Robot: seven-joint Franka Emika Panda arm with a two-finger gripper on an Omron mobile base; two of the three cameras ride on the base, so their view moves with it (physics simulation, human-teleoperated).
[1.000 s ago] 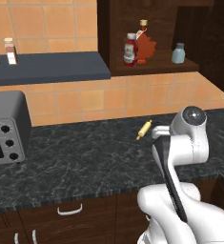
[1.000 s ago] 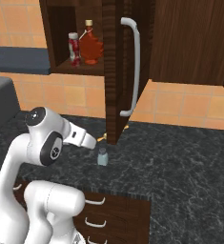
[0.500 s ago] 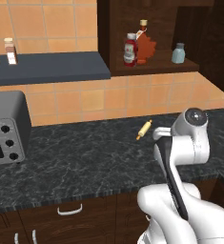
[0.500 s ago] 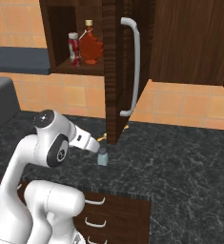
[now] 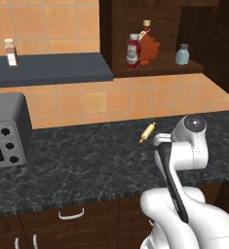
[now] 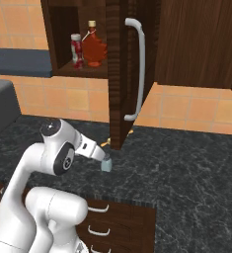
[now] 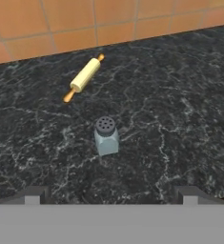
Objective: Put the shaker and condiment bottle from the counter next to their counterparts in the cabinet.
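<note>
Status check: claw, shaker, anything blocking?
Claw open, empty, apart from the shaker. Small pale blue-grey shaker with grey cap upright on dark speckled counter. Cream rolling pin lies beyond it, not blocking.

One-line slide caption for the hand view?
Open gripper hovers above the shaker standing on the counter, rolling pin beyond.

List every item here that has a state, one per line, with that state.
Gripper: open, holding nothing, above the counter.
Shaker on the counter: upright, untouched.
Rolling pin: lying flat on the counter.
Cabinet: door open.
Ketchup bottle: upright on the cabinet shelf.
Second shaker: upright on the shelf.
</note>
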